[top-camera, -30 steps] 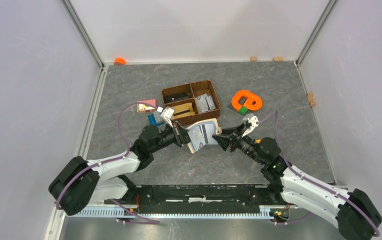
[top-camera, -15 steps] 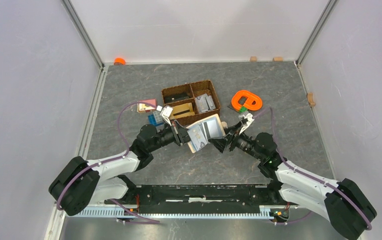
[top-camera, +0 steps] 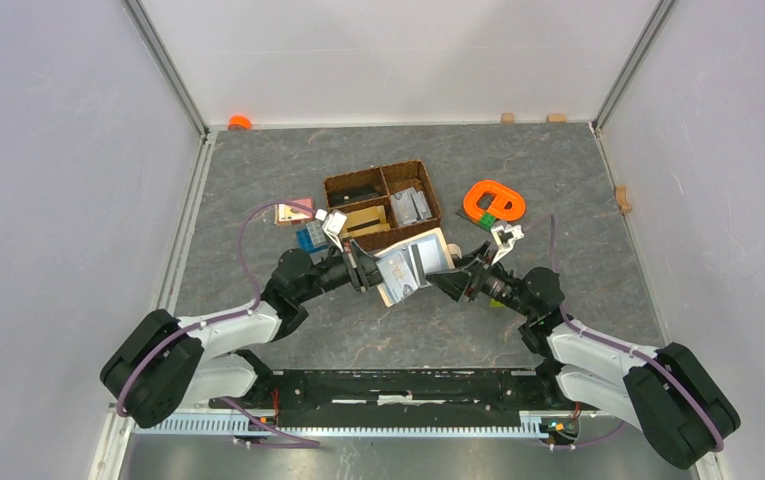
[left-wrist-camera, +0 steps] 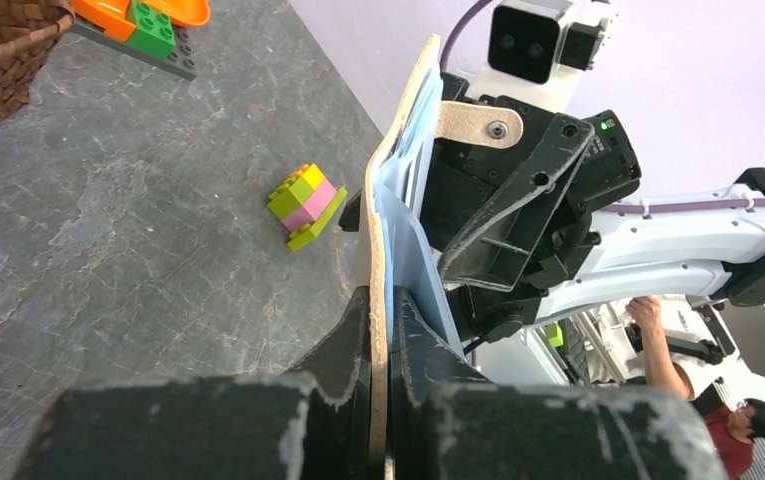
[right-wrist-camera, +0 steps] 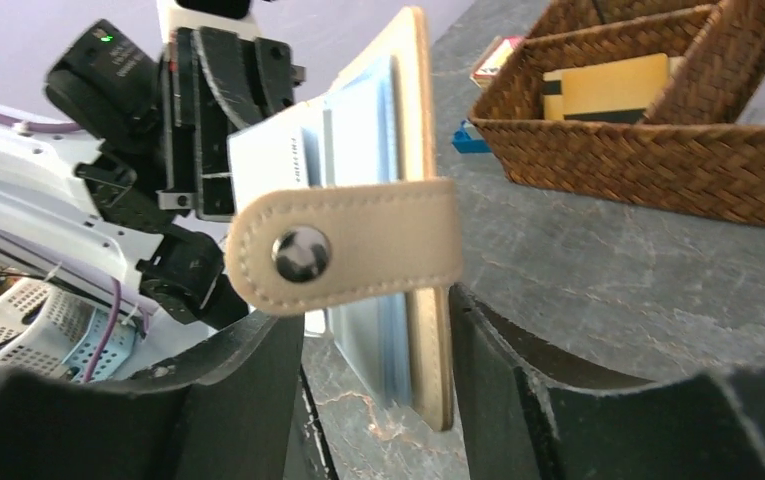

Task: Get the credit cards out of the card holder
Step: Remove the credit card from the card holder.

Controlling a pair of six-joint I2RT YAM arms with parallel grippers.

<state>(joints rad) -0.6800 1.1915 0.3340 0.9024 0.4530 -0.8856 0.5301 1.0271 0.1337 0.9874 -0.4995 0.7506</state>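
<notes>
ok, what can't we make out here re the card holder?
- Card count in the card holder: right wrist, sheets edge-on, snap tab crosses them; top view, too small.
- Print on the white card: right wrist, blurred.
- Basket, right compartment: right wrist, cut by frame edge.

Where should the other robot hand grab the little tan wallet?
I'd pinch the small beige leather folding wallet by its free edge beside the snap strap, coming from the right arm's side. It is held roughly flat, the left fingers clamping the opposite edge, so one of the right fingers fits each face.
</notes>
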